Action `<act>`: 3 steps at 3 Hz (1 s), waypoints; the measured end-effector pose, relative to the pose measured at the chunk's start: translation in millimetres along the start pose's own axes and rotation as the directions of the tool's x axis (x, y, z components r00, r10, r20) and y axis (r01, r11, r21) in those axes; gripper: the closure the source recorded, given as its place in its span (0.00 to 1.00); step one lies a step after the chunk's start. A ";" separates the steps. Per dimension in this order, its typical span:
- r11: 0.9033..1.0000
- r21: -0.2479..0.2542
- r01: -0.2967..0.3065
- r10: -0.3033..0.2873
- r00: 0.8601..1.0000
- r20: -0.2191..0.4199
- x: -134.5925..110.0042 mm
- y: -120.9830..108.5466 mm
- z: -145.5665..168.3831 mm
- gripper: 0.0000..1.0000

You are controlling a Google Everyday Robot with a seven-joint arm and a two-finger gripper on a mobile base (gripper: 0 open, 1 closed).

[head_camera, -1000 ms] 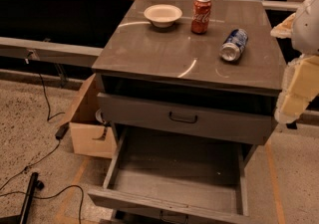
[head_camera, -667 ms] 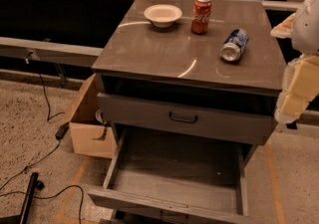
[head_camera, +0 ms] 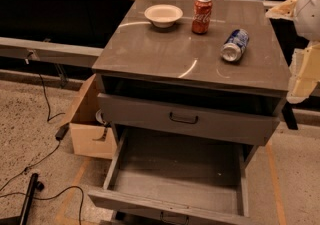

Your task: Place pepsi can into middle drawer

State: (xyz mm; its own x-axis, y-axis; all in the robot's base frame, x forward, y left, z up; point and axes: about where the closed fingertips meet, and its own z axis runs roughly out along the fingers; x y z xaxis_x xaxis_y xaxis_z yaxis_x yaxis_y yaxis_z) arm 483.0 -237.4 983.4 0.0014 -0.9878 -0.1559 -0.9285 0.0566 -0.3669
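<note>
At the right edge of the scene, beside the cabinet's right flank, the gripper (head_camera: 302, 71) shows only as a cream body under a white arm segment; whether it is wide or narrow I cannot tell, and it holds nothing visible. It sits slightly higher in the view than a second ago, the one small shift. Left of it and apart from it, the pepsi can (head_camera: 235, 45) lies on its side on the right part of the cabinet top (head_camera: 165, 54), in the same spot as before. The red Coca-Cola can (head_camera: 202, 14) stands upright farther back, with the white bowl (head_camera: 163, 15) to its left, both unmoved. Below, the middle drawer (head_camera: 175, 169) is pulled out toward the near side, floor bare, unchanged. Judging from this, the reach for the can has barely begun.
</note>
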 end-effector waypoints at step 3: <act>0.986 0.032 0.166 -0.164 0.984 -0.065 19.1 -29.2 14.4 0.00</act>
State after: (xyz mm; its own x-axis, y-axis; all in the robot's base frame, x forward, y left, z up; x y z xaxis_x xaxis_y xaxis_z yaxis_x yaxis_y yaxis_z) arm 515.5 -255.9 978.0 0.1291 -0.9911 -0.0337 -0.9032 -0.1035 -0.4166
